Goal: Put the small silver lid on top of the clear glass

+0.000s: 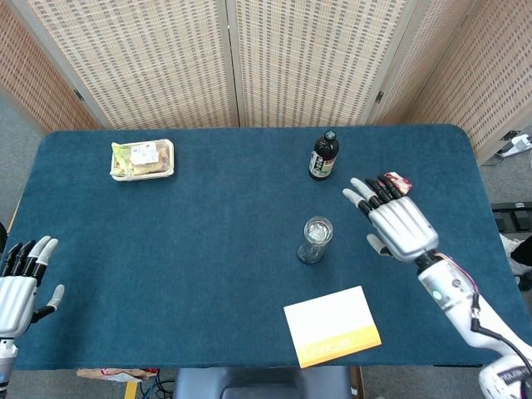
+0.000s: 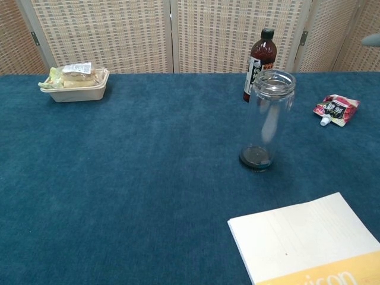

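The clear glass (image 1: 313,241) (image 2: 267,119) stands upright right of the table's middle. No lid rests across its mouth. My right hand (image 1: 397,223) hovers to the right of the glass, apart from it, fingers spread and empty. Only a grey sliver of that hand (image 2: 373,40) shows at the right edge of the chest view. My left hand (image 1: 21,278) hangs open at the table's front left corner, holding nothing.
A dark sauce bottle (image 1: 323,155) (image 2: 259,60) stands just behind the glass. A red pouch (image 1: 396,184) (image 2: 336,109) lies to the right, partly under my right hand. A food tray (image 1: 142,159) sits far left, a white-and-yellow notebook (image 1: 332,326) near the front.
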Controlling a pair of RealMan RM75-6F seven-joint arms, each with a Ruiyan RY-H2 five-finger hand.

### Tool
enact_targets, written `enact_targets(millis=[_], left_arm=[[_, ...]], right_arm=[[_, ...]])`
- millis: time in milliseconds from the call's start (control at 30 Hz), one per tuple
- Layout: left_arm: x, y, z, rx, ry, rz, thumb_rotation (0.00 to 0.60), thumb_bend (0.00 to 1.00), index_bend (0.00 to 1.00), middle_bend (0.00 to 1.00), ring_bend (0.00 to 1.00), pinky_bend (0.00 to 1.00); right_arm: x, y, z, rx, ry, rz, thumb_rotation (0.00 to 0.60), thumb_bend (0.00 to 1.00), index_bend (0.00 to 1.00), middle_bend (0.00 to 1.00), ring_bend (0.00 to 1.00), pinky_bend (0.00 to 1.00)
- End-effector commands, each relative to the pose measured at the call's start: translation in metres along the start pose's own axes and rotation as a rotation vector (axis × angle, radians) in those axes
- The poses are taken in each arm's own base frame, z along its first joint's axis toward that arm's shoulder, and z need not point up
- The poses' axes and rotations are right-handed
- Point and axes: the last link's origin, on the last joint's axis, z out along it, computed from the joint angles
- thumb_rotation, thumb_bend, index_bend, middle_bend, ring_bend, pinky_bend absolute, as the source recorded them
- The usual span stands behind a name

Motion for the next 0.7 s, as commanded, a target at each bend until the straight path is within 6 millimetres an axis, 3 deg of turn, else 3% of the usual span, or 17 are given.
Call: enact_targets(millis=[33, 233, 367, 533, 700], left_arm=[[-0.001, 0.001, 0.001, 0.001, -0.005, 0.002, 0.6, 0.36, 0.0, 0.05, 0.0, 0.01], [-0.005, 0.0, 0.004, 0.004, -0.03, 0.003, 0.6, 0.36, 0.0, 0.05, 0.0, 0.01], [-0.007, 0.001, 0.006, 0.003, -0.043, 0.003, 0.6, 0.36, 0.0, 0.05, 0.0, 0.01], [-0.009, 0.002, 0.007, -0.002, -0.046, 0.005, 0.6, 0.36, 0.0, 0.05, 0.0, 0.01], [-0.011, 0.004, 0.008, -0.017, -0.051, 0.006, 0.6, 0.36, 0.0, 0.05, 0.0, 0.01]], right_arm=[[-0.044, 0.037, -0.074, -0.097, 0.039, 0.032, 0.6, 0.38, 0.0, 0.0, 0.0, 0.0], [-0.107, 0.055, -0.127, -0.188, 0.115, 0.017, 0.6, 0.38, 0.0, 0.0, 0.0, 0.0], [-0.133, 0.062, -0.152, -0.268, 0.194, 0.016, 0.6, 0.38, 0.0, 0.0, 0.0, 0.0], [-0.149, 0.067, -0.169, -0.318, 0.236, -0.002, 0.6, 0.38, 0.0, 0.0, 0.0, 0.0], [-0.147, 0.069, -0.172, -0.333, 0.265, 0.009, 0.6, 0.38, 0.0, 0.0, 0.0, 0.0]])
